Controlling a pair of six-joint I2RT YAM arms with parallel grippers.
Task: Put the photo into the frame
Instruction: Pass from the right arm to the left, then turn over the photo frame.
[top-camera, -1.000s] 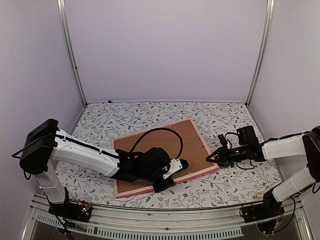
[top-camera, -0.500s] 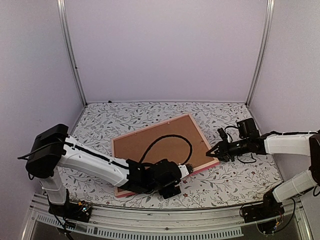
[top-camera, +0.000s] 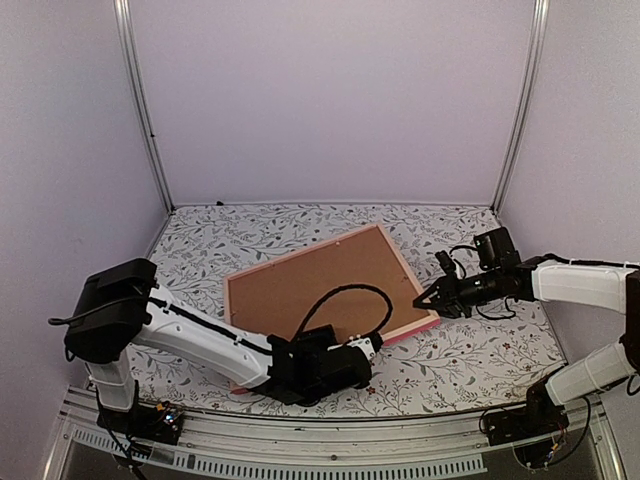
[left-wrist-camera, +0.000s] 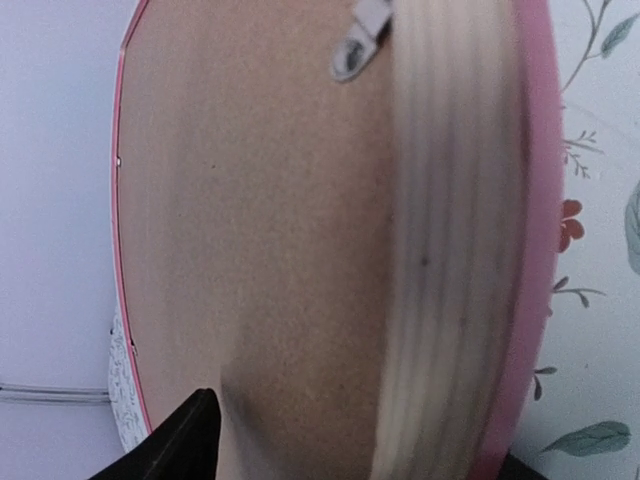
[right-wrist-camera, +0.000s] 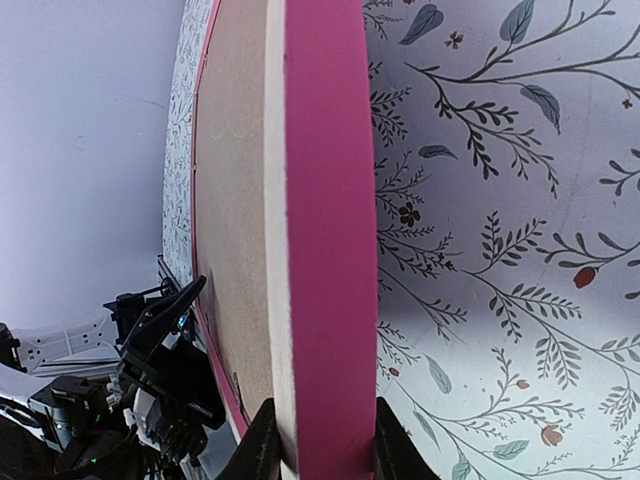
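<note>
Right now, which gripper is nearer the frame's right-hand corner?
Right. The right gripper clamps the frame by its rail beside that corner; the left gripper sits farther left along the near edge.

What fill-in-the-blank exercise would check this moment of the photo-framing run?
1. The frame lies with its brown ___ board facing up.
2. The pincer shut on the frame's pink rail belongs to the ___ arm.
3. A black ___ from the left arm loops above the board.
Missing words: backing; right; cable.
</note>
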